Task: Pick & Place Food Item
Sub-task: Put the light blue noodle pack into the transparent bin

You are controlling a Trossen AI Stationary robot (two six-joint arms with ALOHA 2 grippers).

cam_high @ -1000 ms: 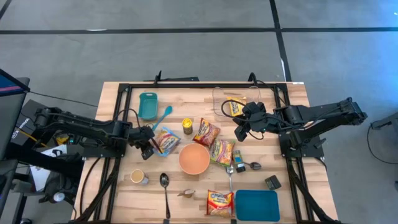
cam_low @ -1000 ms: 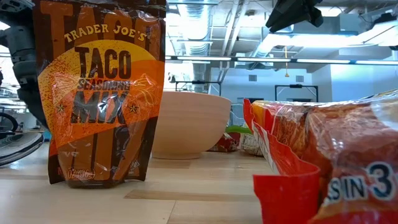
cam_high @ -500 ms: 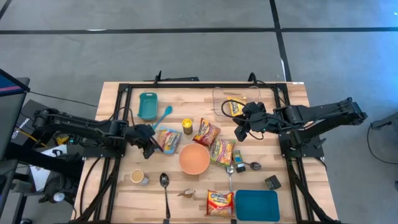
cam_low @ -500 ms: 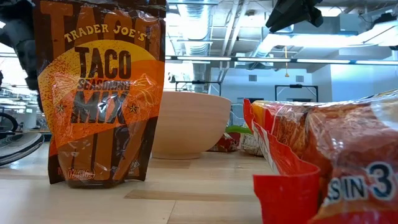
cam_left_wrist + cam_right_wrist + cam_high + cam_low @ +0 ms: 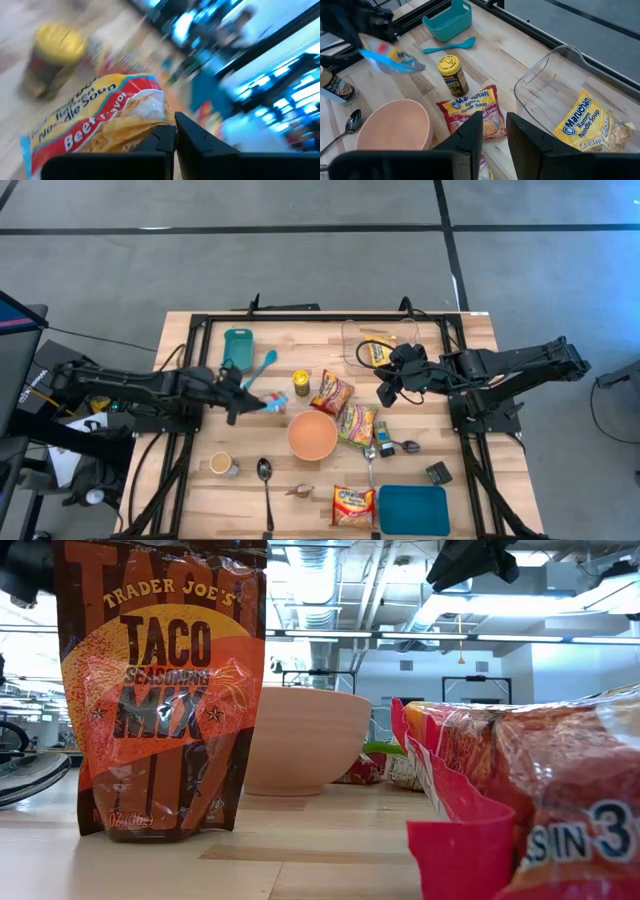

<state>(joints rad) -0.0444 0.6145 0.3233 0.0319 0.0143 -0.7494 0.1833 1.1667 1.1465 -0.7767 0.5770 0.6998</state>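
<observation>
My left gripper (image 5: 242,398) is shut on a blue-edged beef ramen packet (image 5: 264,403), held above the table between the teal bin and the pink bowl. The packet also shows in the left wrist view (image 5: 100,125) and, in the air, in the right wrist view (image 5: 390,55). My right gripper (image 5: 385,394) is open and empty, hovering near a clear container (image 5: 372,340). A yellow ramen packet (image 5: 585,120) lies inside the container. My left gripper pinches the ramen packet at its edge (image 5: 159,124) between its two fingers (image 5: 192,140), which come from the table's left side. The packet is lifted clear of the table and tilted, reaching out past the fingers toward the table's right.
A teal bin (image 5: 238,348), a teal spoon (image 5: 262,366), a yellow-lidded jar (image 5: 300,383), a pink bowl (image 5: 312,435), three more ramen packets (image 5: 332,392) (image 5: 357,423) (image 5: 352,505), a seasoning bottle, a metal spoon (image 5: 265,480), a teal tray (image 5: 413,510) and a taco mix pouch (image 5: 160,690) sit on the table.
My left gripper has risen and moved toward the table's far edge with the ramen packet. The packet, flat on the table a second ago, is now lifted clear and tipped up on edge.
</observation>
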